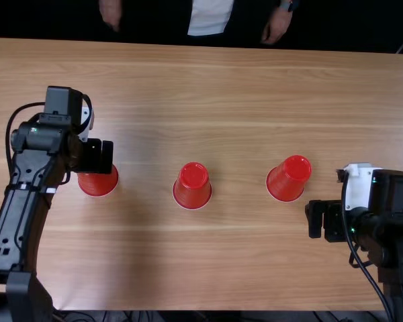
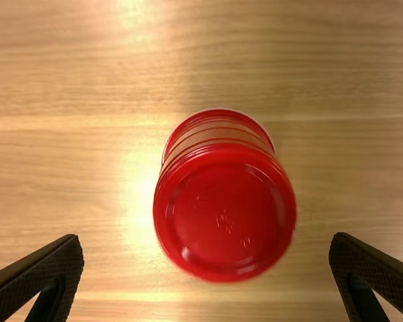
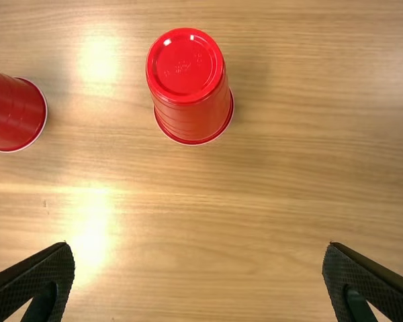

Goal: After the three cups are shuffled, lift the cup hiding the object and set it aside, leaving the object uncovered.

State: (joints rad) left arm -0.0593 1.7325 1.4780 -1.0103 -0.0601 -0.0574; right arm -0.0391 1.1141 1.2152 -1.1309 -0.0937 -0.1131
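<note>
Red upturned plastic cups stood in a row: left cup (image 1: 98,182), middle cup (image 1: 192,186), right cup (image 1: 289,178). The left gripper (image 1: 96,156) hung over the left cup, the right gripper (image 1: 316,220) sat near-right of the right cup — both spread wide, empty.

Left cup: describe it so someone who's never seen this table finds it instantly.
On the light wooden table, three upside-down red cups stand in a row. The left cup is at the end of the row nearest the left arm. Unlike the middle cup and the right cup, it sits directly under the open left gripper.
</note>
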